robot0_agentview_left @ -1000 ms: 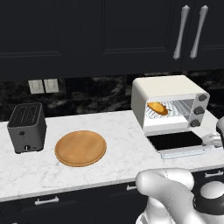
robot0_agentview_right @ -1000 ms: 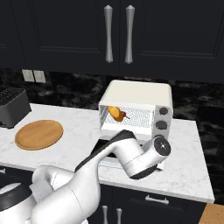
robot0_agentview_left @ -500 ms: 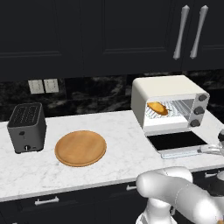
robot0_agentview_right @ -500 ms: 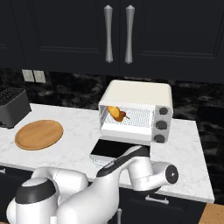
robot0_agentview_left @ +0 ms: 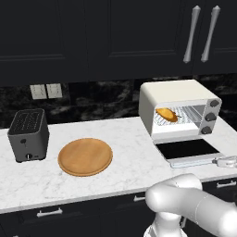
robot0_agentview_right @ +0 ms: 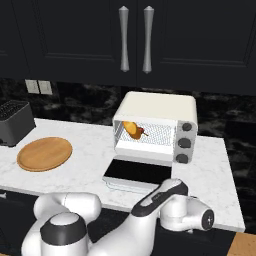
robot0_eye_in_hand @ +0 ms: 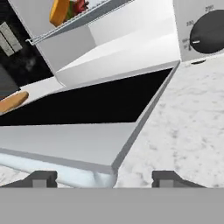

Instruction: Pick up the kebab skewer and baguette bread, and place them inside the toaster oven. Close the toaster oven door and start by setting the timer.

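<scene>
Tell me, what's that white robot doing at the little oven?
The golden oval bread and the little meat skewer already sit on the wire rack inside the cream-white toaster oven. Its black glass door lies flat open on the marble counter. The robot's gripper is at the door's silver handle, apparently about to lift it shut.

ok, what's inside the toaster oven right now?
On the wire rack of the toaster oven lie the baguette bread and the kebab skewer, touching. The loaf covers most of the skewer.

Kebab skewer (robot0_agentview_right: 143, 132) mostly hidden behind baguette bread (robot0_agentview_right: 132, 129); hand (robot0_eye_in_hand: 104, 179) edge-cropped.
</scene>
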Robot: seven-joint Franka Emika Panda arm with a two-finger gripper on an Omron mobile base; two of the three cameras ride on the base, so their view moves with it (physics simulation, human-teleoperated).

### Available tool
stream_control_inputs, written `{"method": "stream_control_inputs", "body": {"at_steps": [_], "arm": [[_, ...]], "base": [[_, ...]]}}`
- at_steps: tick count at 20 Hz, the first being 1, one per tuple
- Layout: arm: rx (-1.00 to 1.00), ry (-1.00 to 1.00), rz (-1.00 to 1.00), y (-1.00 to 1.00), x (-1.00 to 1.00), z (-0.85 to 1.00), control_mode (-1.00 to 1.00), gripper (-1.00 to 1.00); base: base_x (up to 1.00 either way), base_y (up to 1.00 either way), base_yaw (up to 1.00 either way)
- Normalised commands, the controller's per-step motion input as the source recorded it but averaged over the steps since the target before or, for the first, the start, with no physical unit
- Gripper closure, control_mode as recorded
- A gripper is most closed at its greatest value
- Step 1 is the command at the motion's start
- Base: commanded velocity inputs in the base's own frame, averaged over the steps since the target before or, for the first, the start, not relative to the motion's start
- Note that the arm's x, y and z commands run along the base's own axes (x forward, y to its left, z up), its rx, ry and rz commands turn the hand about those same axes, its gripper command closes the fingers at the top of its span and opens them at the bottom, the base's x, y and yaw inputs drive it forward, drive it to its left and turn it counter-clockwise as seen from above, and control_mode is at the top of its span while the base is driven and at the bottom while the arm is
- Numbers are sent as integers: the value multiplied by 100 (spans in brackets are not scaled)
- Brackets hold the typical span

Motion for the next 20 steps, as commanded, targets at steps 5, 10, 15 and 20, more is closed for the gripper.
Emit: {"method": "stream_control_inputs", "body": {"at_steps": [5,10,15,20], "arm": [[-1,-32,3,86,32,33,-100,-100],[0,-24,0,71,48,69,-100,-100],[0,-12,0,63,63,100,-100,-100],[0,-1,0,70,83,99,-100,-100]], "base": [[0,0,0],[0,0,0],[0,0,0],[0,0,0]]}}
